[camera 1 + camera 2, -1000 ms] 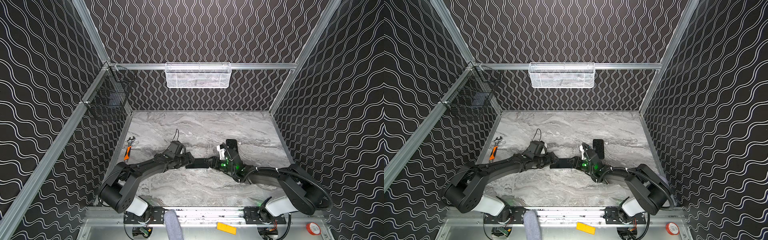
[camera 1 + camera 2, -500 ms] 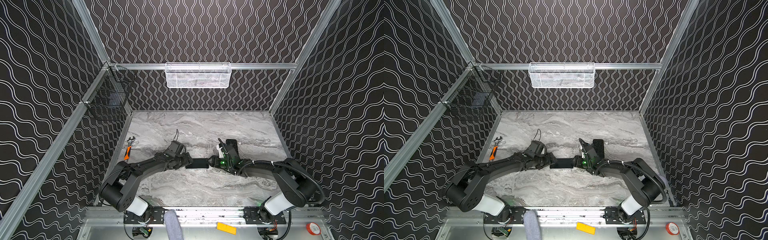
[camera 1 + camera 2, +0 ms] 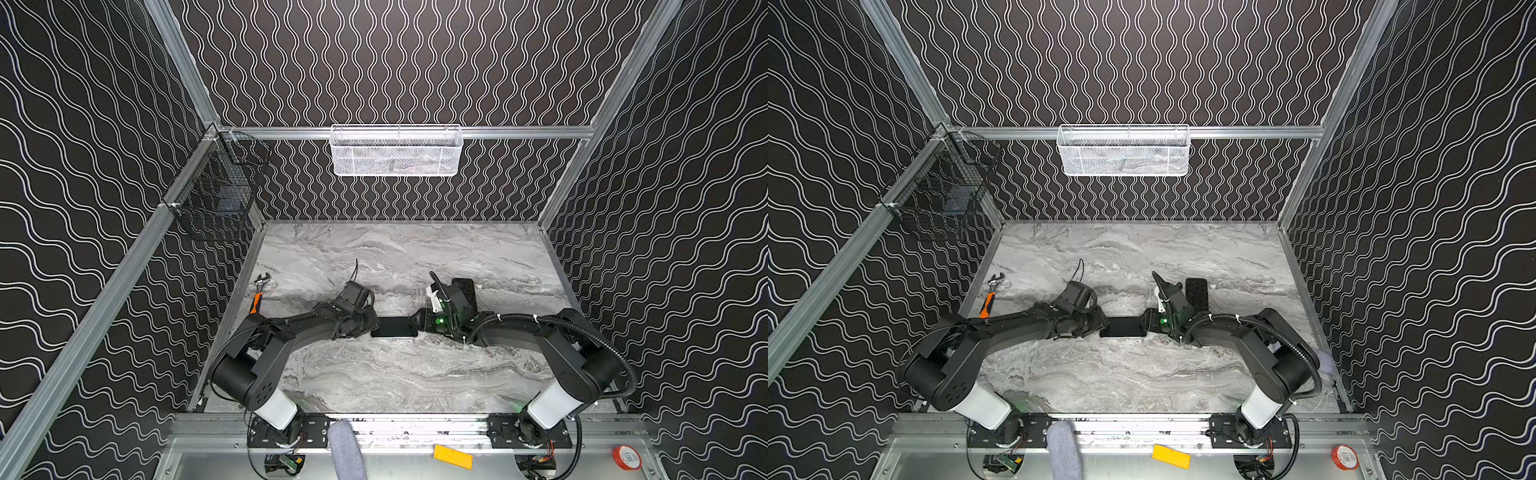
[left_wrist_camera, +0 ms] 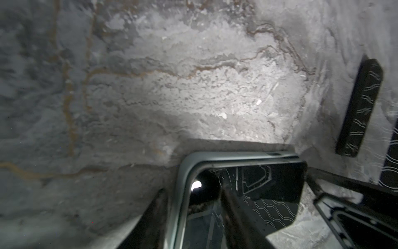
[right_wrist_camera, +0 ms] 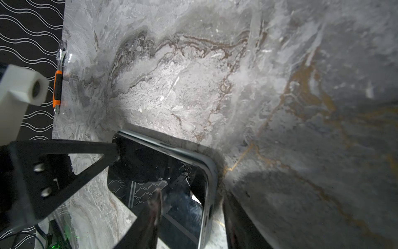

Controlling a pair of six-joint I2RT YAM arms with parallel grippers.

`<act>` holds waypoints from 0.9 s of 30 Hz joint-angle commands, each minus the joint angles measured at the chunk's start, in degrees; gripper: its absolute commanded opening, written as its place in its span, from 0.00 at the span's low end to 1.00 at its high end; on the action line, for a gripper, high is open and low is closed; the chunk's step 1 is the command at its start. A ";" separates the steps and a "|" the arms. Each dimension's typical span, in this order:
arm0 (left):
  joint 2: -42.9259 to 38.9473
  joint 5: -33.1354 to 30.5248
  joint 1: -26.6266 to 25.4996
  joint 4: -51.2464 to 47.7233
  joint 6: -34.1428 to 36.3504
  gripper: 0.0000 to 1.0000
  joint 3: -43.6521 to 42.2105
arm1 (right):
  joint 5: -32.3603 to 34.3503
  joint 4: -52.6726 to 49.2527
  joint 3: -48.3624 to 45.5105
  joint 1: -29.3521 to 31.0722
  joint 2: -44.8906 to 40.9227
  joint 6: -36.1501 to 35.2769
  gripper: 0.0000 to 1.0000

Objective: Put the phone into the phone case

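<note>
Both top views are sharp, evenly lit; wrist views are dim, blurry, spotlit on the tabletop (image 4: 215,97).

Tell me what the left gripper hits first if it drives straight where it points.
The phone: the left gripper sits at its near end, contact unclear. Beyond it, the right gripper at the far end.

No text, brand or number can be read in any view; the red tape roll (image 3: 626,457) bears a white label whose dark marks are too small to make out; the yellow tag (image 3: 453,456), left of the red tape roll, shows a plain face; the phone (image 3: 394,327), well behind the red tape roll, shows only wall reflections on its dark screen.
</note>
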 commanded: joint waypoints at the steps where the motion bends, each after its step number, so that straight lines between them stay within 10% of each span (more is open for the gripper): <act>1: 0.83 -2.79 0.10 -3.86 1.37 0.36 1.00 | -0.45 -0.93 0.69 0.00 0.31 -0.96 0.48; 20: 3.03 -4.83 -0.02 -11.77 5.03 0.26 3.52 | -3.64 0.05 -0.32 0.08 -1.58 -0.73 0.49; 27: -2.28 -5.08 -0.01 -13.84 4.95 0.48 1.70 | -4.29 0.97 -0.94 0.07 -1.48 -0.39 0.50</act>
